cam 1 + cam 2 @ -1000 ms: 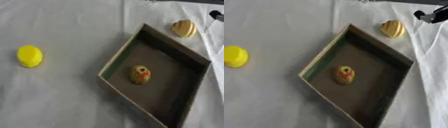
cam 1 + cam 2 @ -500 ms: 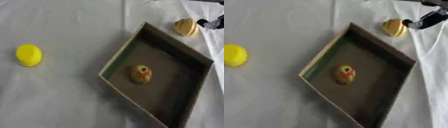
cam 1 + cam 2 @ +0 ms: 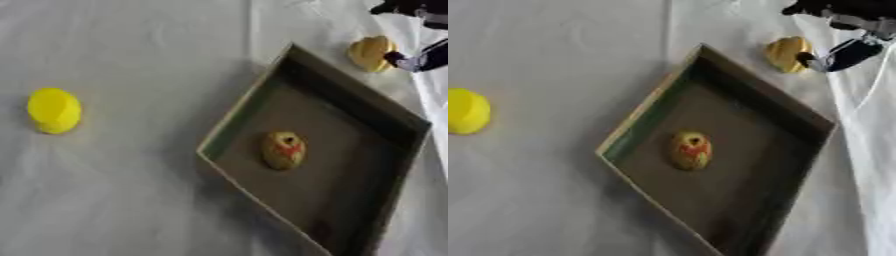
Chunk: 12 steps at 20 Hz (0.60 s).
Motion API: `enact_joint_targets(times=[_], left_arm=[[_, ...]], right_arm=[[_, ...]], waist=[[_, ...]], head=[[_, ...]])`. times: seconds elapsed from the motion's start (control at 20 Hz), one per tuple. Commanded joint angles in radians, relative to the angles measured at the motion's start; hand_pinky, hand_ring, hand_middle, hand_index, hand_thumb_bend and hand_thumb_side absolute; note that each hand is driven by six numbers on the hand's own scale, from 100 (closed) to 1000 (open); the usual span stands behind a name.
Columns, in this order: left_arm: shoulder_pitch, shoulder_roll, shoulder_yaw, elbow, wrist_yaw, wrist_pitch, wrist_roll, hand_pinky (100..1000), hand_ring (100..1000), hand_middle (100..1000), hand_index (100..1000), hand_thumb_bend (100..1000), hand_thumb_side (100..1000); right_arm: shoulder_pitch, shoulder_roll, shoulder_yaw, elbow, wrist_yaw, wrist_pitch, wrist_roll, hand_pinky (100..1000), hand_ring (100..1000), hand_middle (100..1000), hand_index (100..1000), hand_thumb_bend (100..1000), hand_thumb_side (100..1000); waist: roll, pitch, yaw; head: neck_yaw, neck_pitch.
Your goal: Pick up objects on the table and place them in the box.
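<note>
Our right hand reaches in with one fingertip touching the tan object, which lies just left of it beyond the box; whether our fingers are curled, we cannot tell.

right hand reaches a golden object beside the box, fingertip touching; yellow object lies well apart.

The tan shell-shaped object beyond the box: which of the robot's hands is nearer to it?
Right. The right hand is at the tan shell-shaped object, a fingertip touching its right side, beyond the box. The left hand shows in neither view.
</note>
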Motion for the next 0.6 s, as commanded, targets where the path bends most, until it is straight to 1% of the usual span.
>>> enact_joint_targets(times=[0.05, 0.2, 0.35, 0.4, 0.55, 0.6], left_arm=[[-0.012, 0.012, 0.005, -0.016, 0.001, 0.000, -0.004, 818, 807, 768, 847, 100, 620], [-0.014, 0.009, 0.005, -0.016, 0.001, 0.002, -0.005, 818, 807, 768, 847, 100, 621], [-0.015, 0.006, 0.005, -0.016, 0.000, 0.002, -0.005, 818, 807, 768, 846, 100, 622], [-0.015, 0.005, 0.005, -0.016, 0.000, 0.003, -0.005, 818, 807, 768, 846, 100, 622], [-0.016, 0.002, 0.004, -0.016, 0.000, 0.004, -0.007, 818, 806, 767, 846, 100, 622], [-0.016, 0.002, 0.004, -0.016, 0.000, 0.003, -0.008, 818, 806, 767, 846, 100, 622]], right_arm=[[-0.014, -0.022, -0.010, 0.006, 0.014, 0.001, -0.002, 983, 1000, 887, 999, 203, 402], [-0.009, -0.020, -0.016, 0.013, 0.030, 0.009, -0.011, 982, 1000, 886, 998, 209, 403], [-0.002, -0.017, -0.020, 0.027, 0.047, 0.016, -0.020, 981, 1000, 881, 994, 177, 433], [0.000, -0.016, -0.021, 0.032, 0.051, 0.017, -0.022, 980, 1000, 879, 992, 174, 431], [0.003, -0.013, -0.020, 0.041, 0.059, 0.017, -0.024, 970, 1000, 828, 974, 128, 423], [0.004, -0.012, -0.020, 0.043, 0.060, 0.017, -0.024, 970, 1000, 828, 974, 128, 423]], waist=[[0.003, -0.018, 0.002], [0.002, -0.011, 0.004], [0.002, -0.006, 0.006], [0.002, -0.004, 0.007], [0.004, -0.002, 0.007], [0.004, -0.001, 0.006]], head=[[-0.005, -0.022], [-0.005, -0.029], [-0.005, -0.032], [-0.005, -0.032], [-0.007, -0.030], [-0.007, -0.030]])
